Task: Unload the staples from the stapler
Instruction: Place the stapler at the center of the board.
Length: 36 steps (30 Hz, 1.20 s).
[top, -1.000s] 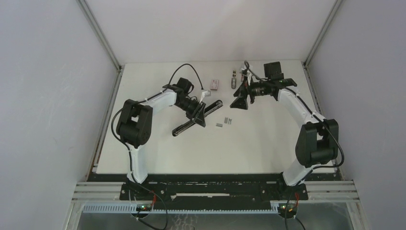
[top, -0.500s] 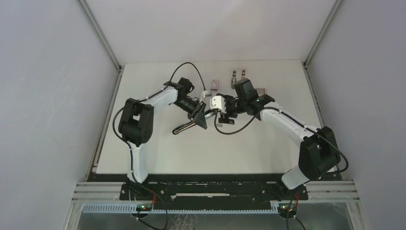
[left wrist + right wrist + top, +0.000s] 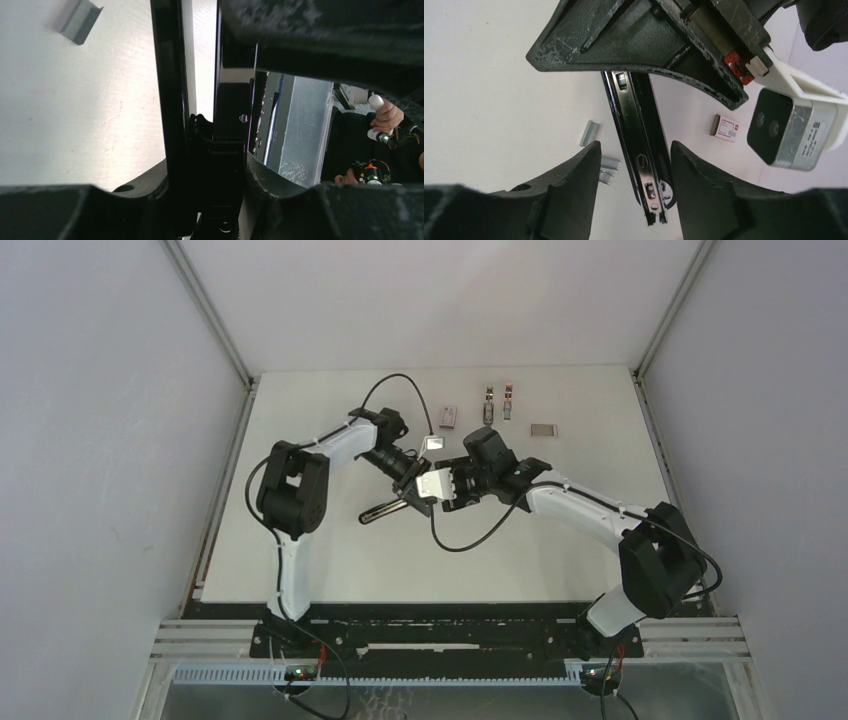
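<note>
My left gripper (image 3: 410, 487) is shut on a long black stapler (image 3: 378, 511), opened out and held just above the table. In the left wrist view its fingers clamp the stapler's body (image 3: 170, 100). My right gripper (image 3: 634, 146) is open, one finger on each side of the stapler's free end (image 3: 646, 172) without touching it; it also shows in the top view (image 3: 434, 486). Three short silvery staple strips (image 3: 590, 133) (image 3: 611, 162) (image 3: 605, 176) lie on the table beside that end. One strip shows in the left wrist view (image 3: 80, 26). In the top view the right arm hides them.
A small pinkish box (image 3: 449, 417) lies at the back of the table, also in the right wrist view (image 3: 725, 127). Two small metal tools (image 3: 488, 405) (image 3: 508, 401) and a flat grey piece (image 3: 542, 430) lie at the back right. Walls close in both sides.
My right arm has swung from the back right to the centre and brought its open gripper around the stapler's end. My left gripper has kept hold of the stapler, almost still.
</note>
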Each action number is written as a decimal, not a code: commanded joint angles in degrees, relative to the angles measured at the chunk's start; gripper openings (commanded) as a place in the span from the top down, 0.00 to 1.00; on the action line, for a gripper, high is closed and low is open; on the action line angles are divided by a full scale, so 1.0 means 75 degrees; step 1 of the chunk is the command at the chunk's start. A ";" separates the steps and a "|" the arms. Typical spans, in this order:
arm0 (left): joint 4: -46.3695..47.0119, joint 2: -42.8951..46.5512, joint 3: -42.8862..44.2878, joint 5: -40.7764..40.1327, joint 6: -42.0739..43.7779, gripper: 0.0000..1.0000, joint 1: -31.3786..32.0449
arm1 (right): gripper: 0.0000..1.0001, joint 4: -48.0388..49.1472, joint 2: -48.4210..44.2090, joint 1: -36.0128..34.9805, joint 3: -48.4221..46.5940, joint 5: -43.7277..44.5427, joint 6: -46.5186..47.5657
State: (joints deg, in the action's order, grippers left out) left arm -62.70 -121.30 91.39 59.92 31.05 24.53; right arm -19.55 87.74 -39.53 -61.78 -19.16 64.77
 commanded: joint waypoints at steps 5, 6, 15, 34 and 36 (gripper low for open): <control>-0.0571 -0.0013 0.0497 0.0751 0.0474 1.00 0.0088 | 0.56 0.0361 0.0138 -0.0305 -0.0001 0.0493 0.0280; -0.0602 -0.0029 0.0507 0.0753 0.0508 1.00 0.0102 | 0.56 0.0368 0.0166 -0.0326 0.0002 0.0518 0.0286; -0.1202 -0.0145 0.0725 0.0823 0.1098 1.00 0.0280 | 0.52 0.0602 0.0309 -0.0580 0.0134 0.0692 0.0315; -0.1746 -0.0333 0.0947 0.0833 0.1581 0.92 0.0343 | 0.86 0.0741 0.0430 -0.0858 0.0204 0.0966 0.0277; -0.1752 -0.0325 0.0961 0.0852 0.1582 0.79 0.0302 | 0.92 0.0760 0.0430 -0.0863 0.0210 0.0992 0.0245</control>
State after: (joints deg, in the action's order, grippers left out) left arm -74.19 -124.46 95.46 61.76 41.76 26.98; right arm -16.49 91.22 -45.28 -59.92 -12.12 67.07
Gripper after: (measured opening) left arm 0.403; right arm 0.386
